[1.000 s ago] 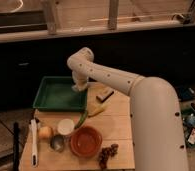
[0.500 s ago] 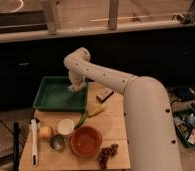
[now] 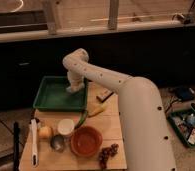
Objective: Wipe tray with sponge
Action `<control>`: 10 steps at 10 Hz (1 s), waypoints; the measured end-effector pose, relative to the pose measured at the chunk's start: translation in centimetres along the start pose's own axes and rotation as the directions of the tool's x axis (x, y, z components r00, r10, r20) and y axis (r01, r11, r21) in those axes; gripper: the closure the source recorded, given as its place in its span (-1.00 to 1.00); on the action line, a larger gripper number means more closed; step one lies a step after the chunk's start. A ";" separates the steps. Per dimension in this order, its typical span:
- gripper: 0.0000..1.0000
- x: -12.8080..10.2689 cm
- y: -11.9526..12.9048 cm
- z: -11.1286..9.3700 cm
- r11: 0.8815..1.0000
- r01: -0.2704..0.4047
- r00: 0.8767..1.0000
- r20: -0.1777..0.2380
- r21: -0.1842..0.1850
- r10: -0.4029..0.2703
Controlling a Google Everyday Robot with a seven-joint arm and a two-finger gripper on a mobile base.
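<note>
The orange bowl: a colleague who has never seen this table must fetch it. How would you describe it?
On the wooden table, the green tray lies at the far left, with the robot's tool above its right end. Nearer the front edge, the bowl sits between a white cup and dark grapes. It is the only wide, round, orange dish.

We get a dim, warm-tinted scene. Light from above hits the wooden worktop (image 3: 111, 127) and the white arm (image 3: 136, 100); the background is near black. Everything is soft. The tool (image 3: 74, 88), low over the tray (image 3: 46, 102) at its right end, is a pale smear. There's a glare streak top left.
</note>
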 end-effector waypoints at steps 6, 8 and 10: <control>0.91 -0.4 0.1 1.2 0.998 0.055 0.998 0.029 -0.018 -0.055; 0.91 -0.4 0.3 1.5 0.997 0.073 0.997 0.037 -0.023 -0.072; 0.91 -0.5 0.5 1.7 0.995 0.092 0.995 0.045 -0.030 -0.091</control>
